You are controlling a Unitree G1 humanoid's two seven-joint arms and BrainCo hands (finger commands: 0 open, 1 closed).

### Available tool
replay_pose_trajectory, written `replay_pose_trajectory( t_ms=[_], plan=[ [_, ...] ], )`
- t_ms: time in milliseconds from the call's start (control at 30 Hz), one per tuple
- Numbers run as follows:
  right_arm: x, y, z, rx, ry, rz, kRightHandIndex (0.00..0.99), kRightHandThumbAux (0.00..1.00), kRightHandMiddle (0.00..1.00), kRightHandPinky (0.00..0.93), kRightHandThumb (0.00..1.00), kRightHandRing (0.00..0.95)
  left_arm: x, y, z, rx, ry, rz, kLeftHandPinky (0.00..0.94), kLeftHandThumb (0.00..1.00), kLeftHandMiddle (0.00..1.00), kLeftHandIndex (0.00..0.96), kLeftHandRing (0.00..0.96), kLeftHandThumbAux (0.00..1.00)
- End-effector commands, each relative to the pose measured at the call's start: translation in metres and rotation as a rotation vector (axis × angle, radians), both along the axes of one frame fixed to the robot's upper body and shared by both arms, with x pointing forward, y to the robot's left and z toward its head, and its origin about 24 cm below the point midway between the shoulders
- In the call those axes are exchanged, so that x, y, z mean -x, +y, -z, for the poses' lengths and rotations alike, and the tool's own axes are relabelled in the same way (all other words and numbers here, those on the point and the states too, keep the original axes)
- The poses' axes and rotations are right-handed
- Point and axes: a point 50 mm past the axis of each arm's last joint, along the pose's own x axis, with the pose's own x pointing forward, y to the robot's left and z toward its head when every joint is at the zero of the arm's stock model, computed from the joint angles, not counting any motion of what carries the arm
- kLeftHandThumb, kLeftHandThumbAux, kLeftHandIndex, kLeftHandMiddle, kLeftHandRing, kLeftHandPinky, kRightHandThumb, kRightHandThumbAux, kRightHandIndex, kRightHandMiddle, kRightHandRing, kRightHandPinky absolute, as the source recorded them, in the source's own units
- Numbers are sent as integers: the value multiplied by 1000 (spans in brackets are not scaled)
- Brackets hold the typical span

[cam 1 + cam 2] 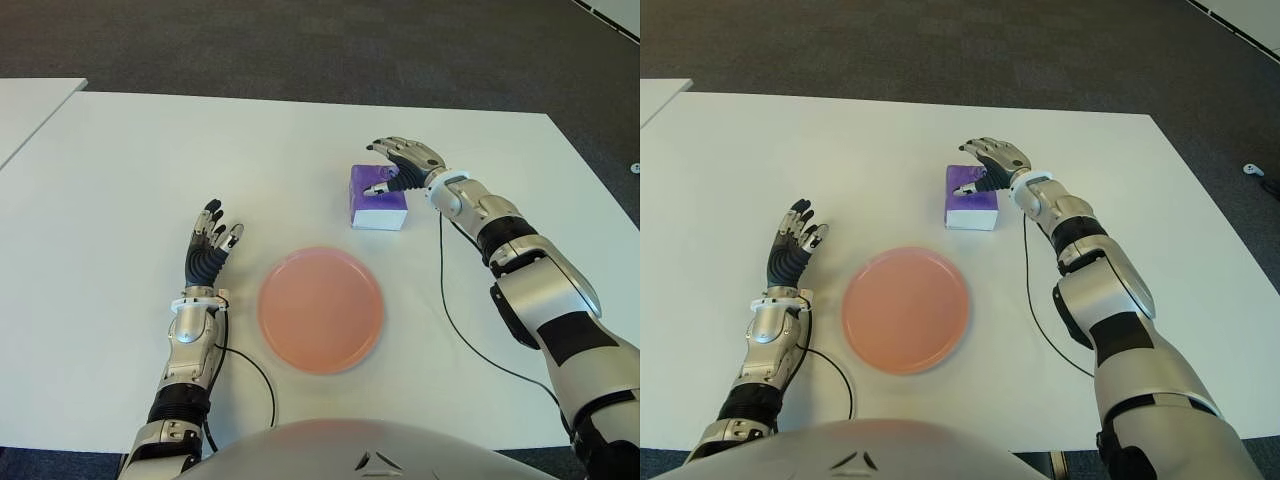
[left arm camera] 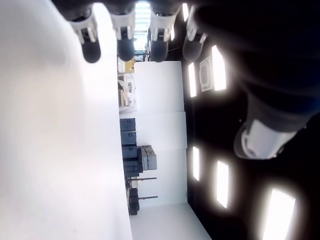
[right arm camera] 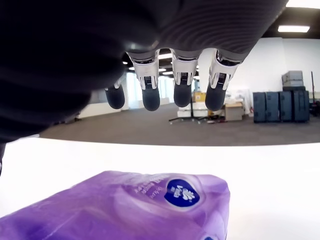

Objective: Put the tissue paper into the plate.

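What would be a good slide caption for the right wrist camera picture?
Right hand hovers with open fingers above the purple tissue paper pack on the white table.

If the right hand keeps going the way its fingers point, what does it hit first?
Probably nothing: the right hand hovers open above the purple tissue pack, fingers aimed past it over bare white table. Depth is uncertain.

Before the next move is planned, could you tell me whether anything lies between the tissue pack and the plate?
Nothing visible does. The purple tissue pack lies beyond the pink plate, with only bare white table between. The right hand hovers open over the pack.
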Motion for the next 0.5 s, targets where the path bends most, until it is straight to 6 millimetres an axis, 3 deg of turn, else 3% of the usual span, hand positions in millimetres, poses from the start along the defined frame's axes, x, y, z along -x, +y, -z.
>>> replay_pose_trajectory(
  t_ms=[33, 500],
  plan=[
    [7, -4, 10, -4, 34, -18, 0, 357, 0, 0, 246, 0, 11, 3, 18, 13, 95, -5, 0, 0, 0, 0, 0, 578],
    [22, -7, 22, -47, 60, -96, 0, 359, 0, 0, 236, 0, 11, 4, 19, -2, 104, -1, 0, 0, 0, 0, 0, 566]
  ],
)
